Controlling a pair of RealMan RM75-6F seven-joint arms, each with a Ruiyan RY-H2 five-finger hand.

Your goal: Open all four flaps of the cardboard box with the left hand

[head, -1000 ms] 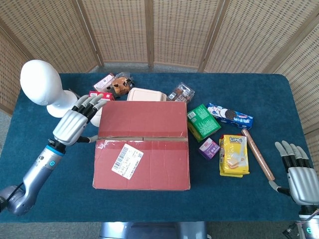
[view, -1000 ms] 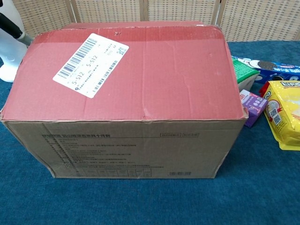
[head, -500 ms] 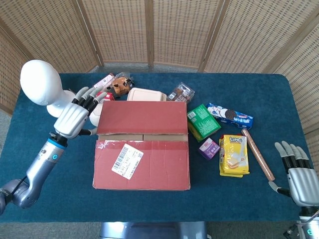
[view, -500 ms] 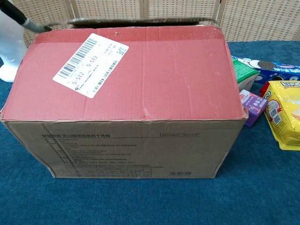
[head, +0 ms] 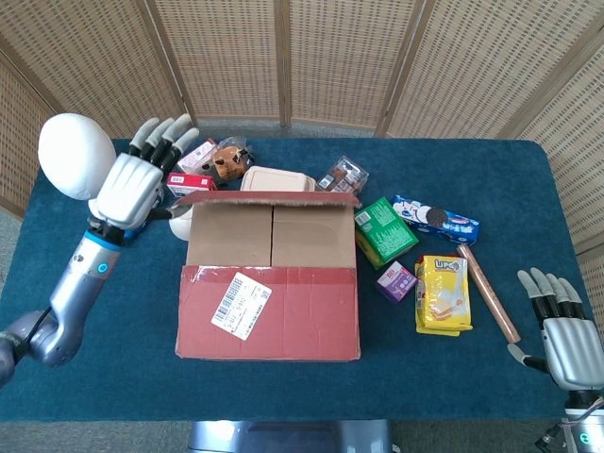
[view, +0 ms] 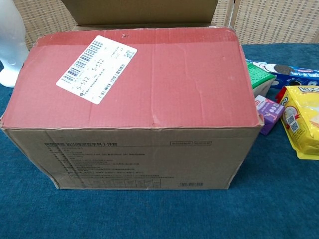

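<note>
Cardboard box (head: 269,283): sat mid-surface, long side toward the robot; near red flap (view: 134,74) with its barcode label was closed flat.
Far flap (head: 269,197): stood nearly upright, brown inner face toward the robot; two inner flaps (head: 271,236) lay exposed beneath it.
Left hand (head: 127,184): raised at the box's far-left corner beside the white mannequin head (head: 68,156); fingers (head: 162,134) were spread and released, though the thumb appeared to touch the flap's left end.
Right hand (head: 566,335): rested well apart at the surface's right edge, fingers extended, holding nothing.
Step in hand: folding the far flap back. Judged best done by pushing it past vertical until it stays down behind, clear of the snack packets (head: 222,159) crowded there; then the near flap by its free edge.
Change since a second earlier: the far flap, then flat and meeting the near one, had swung up; the left hand had climbed from the box's left side toward the back corner. The right hand was unmoved.
</note>
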